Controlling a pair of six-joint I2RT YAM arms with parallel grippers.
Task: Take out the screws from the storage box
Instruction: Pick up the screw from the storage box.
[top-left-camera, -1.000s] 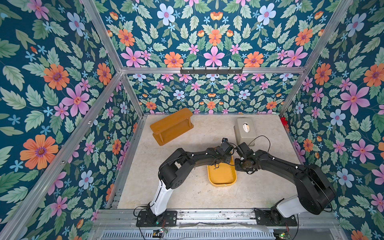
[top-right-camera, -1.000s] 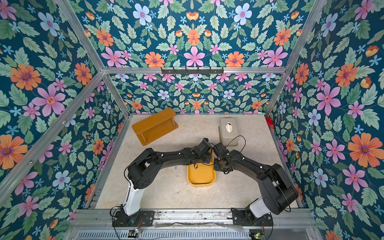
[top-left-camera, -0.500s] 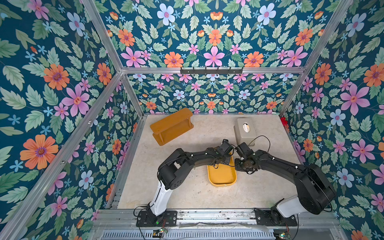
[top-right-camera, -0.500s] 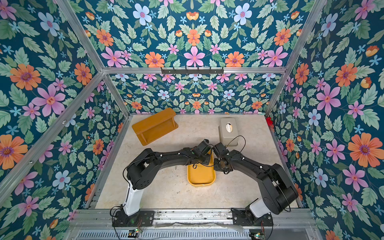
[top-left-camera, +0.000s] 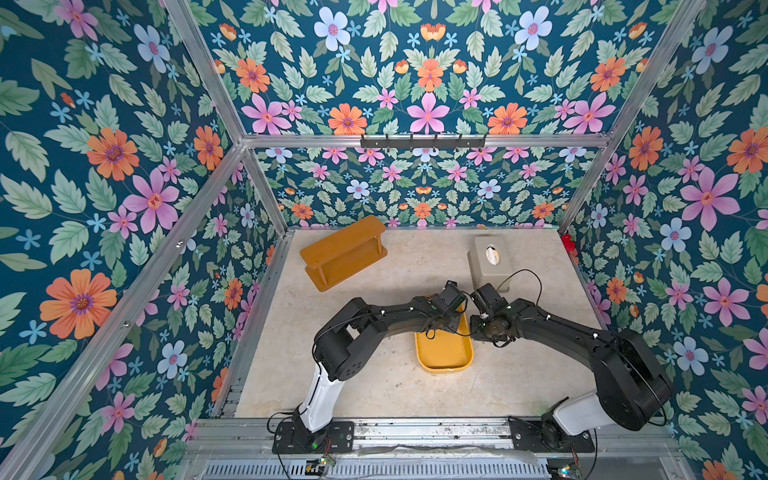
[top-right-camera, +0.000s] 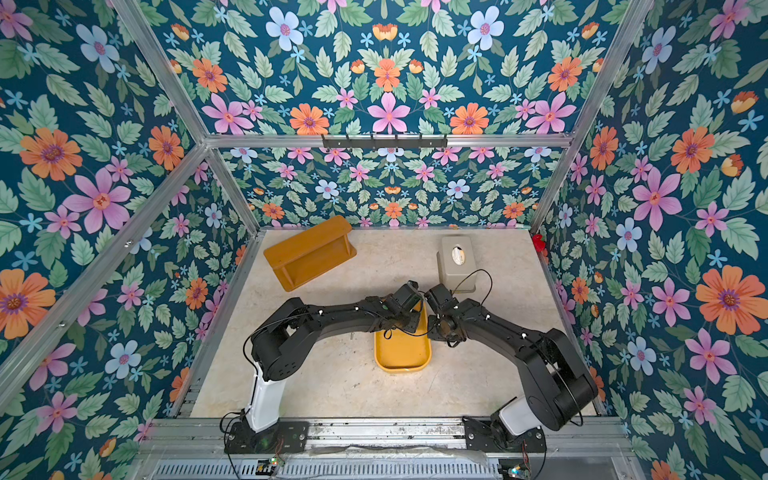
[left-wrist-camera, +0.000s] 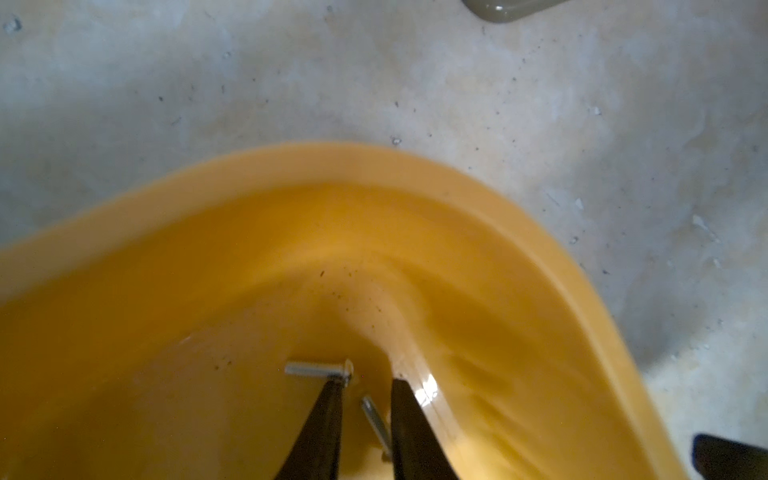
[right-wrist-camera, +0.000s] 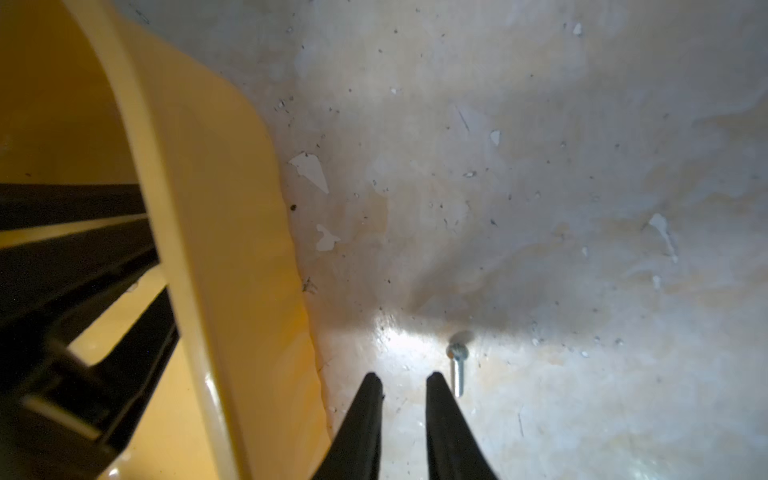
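Overhanging arms (top-left-camera: 390, 312) hide part of the storage box (top-left-camera: 444, 353).

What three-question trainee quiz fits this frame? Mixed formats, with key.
1. True or false: the screw beside the right gripper lies inside the yellow box.
2. In the left wrist view, how many screws lie in the box? A one, B two, C five.
3. Fill in: between the left gripper's fingers lies a ___.
Key: 1 false, it is on the table. 2 B. 3 screw.
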